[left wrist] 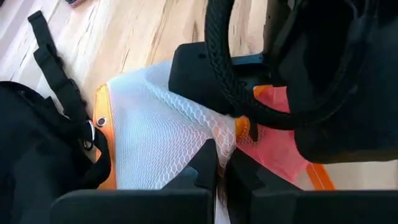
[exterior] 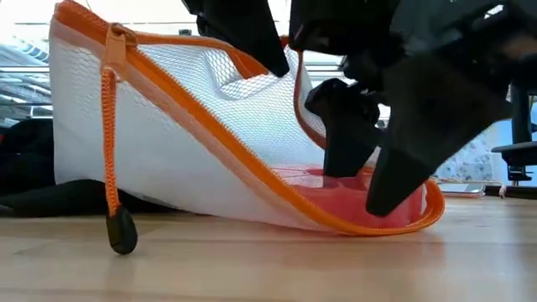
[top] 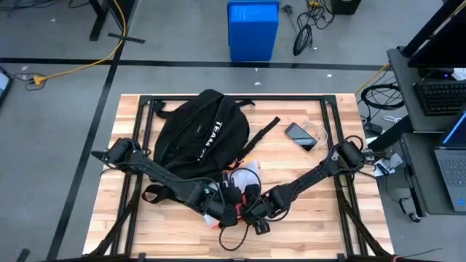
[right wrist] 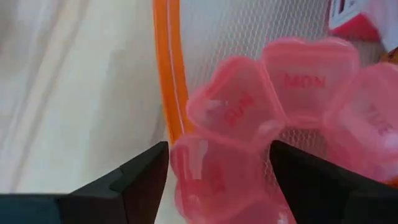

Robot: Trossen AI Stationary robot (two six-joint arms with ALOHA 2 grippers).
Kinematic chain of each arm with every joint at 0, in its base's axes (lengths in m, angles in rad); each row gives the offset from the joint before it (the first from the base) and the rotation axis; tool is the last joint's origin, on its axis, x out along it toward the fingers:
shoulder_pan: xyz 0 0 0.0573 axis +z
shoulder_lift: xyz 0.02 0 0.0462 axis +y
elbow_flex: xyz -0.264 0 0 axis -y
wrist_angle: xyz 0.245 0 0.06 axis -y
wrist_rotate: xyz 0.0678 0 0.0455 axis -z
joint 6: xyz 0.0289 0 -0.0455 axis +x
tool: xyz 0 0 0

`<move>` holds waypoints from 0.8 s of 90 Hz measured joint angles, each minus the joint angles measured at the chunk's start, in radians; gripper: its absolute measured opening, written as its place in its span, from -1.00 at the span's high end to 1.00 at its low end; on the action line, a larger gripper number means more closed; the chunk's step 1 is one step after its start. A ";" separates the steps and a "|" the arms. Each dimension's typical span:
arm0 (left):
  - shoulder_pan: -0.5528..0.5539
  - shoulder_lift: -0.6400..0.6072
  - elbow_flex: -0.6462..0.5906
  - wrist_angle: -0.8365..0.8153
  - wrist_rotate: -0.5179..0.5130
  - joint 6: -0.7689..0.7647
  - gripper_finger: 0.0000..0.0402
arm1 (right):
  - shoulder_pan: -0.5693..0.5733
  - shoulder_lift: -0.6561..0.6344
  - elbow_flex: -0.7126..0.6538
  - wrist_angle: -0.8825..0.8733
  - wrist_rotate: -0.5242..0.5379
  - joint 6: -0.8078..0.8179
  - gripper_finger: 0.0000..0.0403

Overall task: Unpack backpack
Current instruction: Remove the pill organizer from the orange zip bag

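Right wrist view shows the right gripper (right wrist: 217, 180) spread wide, one finger on each side of a pink pill organizer (right wrist: 267, 124) made of heart-shaped lidded cells, one lettered "MON". The organizer lies on the white mesh pouch (right wrist: 249, 31), just beside the pouch's orange trim. Contact between the fingers and the organizer cannot be confirmed.

Left wrist view shows the left gripper (left wrist: 217, 171) clenched on a fold of the mesh pouch (left wrist: 155, 137), with the right arm close beyond it over the pink contents. This view also shows the backpack (left wrist: 37, 149) touching the pouch's edge, with a black strap (left wrist: 53, 68) lying on the wood.

Low view shows what the others do not: the pouch (exterior: 193, 143) is lifted at one end and sags to the table at the other, its mouth held up, an orange zipper pull cord (exterior: 111, 143) hanging with its black tip just off the table.

High view places both grippers together at the pouch (top: 244, 178), on the side of the backpack (top: 200, 131) nearest the table's front edge. A phone (top: 300, 136) lies on the wooden table (top: 313, 218), well apart from the pouch. Beyond the table is grey floor with a blue bin (top: 253, 29), cables and a desk with laptops (top: 451, 160). Bare wood remains between the pouch and the front and side edges.
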 joint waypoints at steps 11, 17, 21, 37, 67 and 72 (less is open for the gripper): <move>0.000 0.000 0.000 0.000 0.000 0.000 1.00 | -0.001 0.000 0.000 0.000 -0.002 -0.018 -0.31; 0.000 0.000 0.000 0.000 0.000 0.000 1.00 | -0.005 0.001 0.000 0.000 -0.003 -0.018 -0.28; 0.000 0.000 0.000 0.000 -0.001 0.000 1.00 | -0.009 0.004 0.000 0.000 -0.004 -0.015 -0.26; 0.001 0.000 0.000 0.000 -0.004 0.000 1.00 | -0.019 0.007 0.000 -0.005 -0.004 -0.014 -0.09; 0.000 0.000 0.000 0.005 -0.003 0.001 1.00 | -0.018 0.045 0.005 -0.001 0.007 -0.018 -0.07; 0.000 0.000 0.000 0.009 -0.002 0.001 1.00 | -0.018 0.050 0.004 -0.001 0.014 -0.026 -0.10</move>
